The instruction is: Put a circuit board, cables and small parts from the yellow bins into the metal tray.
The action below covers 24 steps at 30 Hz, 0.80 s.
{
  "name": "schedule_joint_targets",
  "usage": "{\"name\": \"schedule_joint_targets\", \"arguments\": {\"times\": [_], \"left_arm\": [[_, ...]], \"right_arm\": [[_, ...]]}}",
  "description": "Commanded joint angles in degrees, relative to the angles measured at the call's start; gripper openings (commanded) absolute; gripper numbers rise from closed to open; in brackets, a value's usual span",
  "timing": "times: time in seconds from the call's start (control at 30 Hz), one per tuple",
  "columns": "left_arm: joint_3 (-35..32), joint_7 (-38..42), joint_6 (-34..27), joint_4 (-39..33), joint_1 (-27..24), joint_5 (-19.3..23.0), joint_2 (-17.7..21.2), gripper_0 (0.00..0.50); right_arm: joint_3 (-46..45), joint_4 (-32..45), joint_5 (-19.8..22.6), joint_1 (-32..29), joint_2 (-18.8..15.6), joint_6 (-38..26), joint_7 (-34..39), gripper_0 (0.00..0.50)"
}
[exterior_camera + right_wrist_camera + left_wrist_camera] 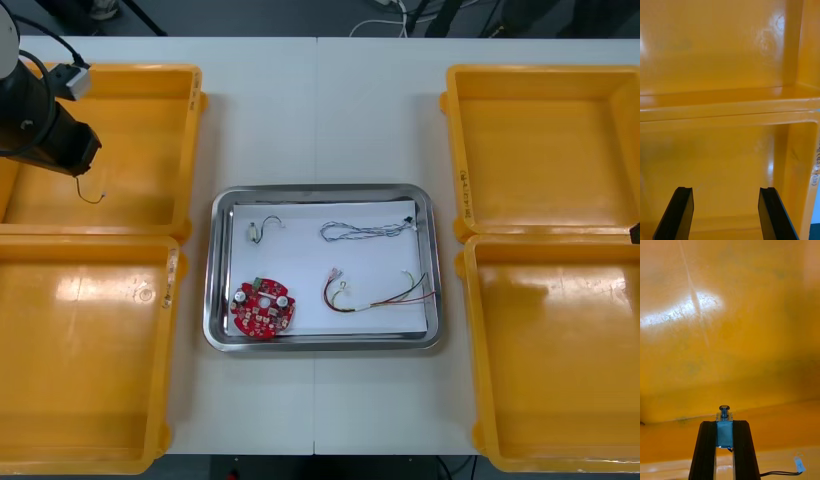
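Observation:
My left gripper (724, 423) is shut on a small metal part (724, 426), a bluish block with a round pin on top, held above the floor of the far left yellow bin (130, 150). The part's thin black wire (92, 196) hangs below the left arm (45, 125). The metal tray (225, 335) holds a round red circuit board (263, 308), a twisted blue and white cable (362, 231), a red and yellow cable (375, 295) and another small metal part (260, 231). My right gripper (725, 189) stands open over the right yellow bins, nothing between its fingers.
The near left bin (80, 360), far right bin (545, 150) and near right bin (560, 360) flank the tray. In the right wrist view the ridge (730, 108) where the two right bins meet lies beyond the fingers.

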<state>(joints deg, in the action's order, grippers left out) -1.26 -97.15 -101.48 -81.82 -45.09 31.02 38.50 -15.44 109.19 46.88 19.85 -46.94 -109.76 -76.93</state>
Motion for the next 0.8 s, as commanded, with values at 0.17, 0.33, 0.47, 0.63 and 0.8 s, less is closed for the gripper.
{"name": "schedule_joint_targets", "arguments": {"times": [0.17,0.33,0.47,0.63,0.8], "left_arm": [[-1.7,9.4,-7.9,-11.3,0.1,-0.8,-1.7,0.0],[-1.5,14.0,-8.5,-16.2,0.1,-1.1,-4.3,0.0],[0.5,18.1,-8.5,-20.0,0.1,-1.7,-6.1,0.0],[3.4,23.8,-8.5,-22.3,0.0,-1.6,-7.7,0.0],[7.1,29.9,-8.5,-24.3,-0.2,-1.7,-9.5,0.0]], "right_arm": [[-3.2,3.0,1.9,-2.4,-1.9,-0.2,2.2,0.5],[-4.1,3.4,2.2,-2.4,-0.3,-0.2,2.3,0.5],[-4.2,3.8,2.3,-2.4,0.7,-0.2,2.4,0.5],[-4.2,4.3,2.1,-2.5,1.6,-0.2,2.7,0.5],[-4.2,5.9,1.2,-4.4,2.6,-0.2,2.8,0.5]]}}
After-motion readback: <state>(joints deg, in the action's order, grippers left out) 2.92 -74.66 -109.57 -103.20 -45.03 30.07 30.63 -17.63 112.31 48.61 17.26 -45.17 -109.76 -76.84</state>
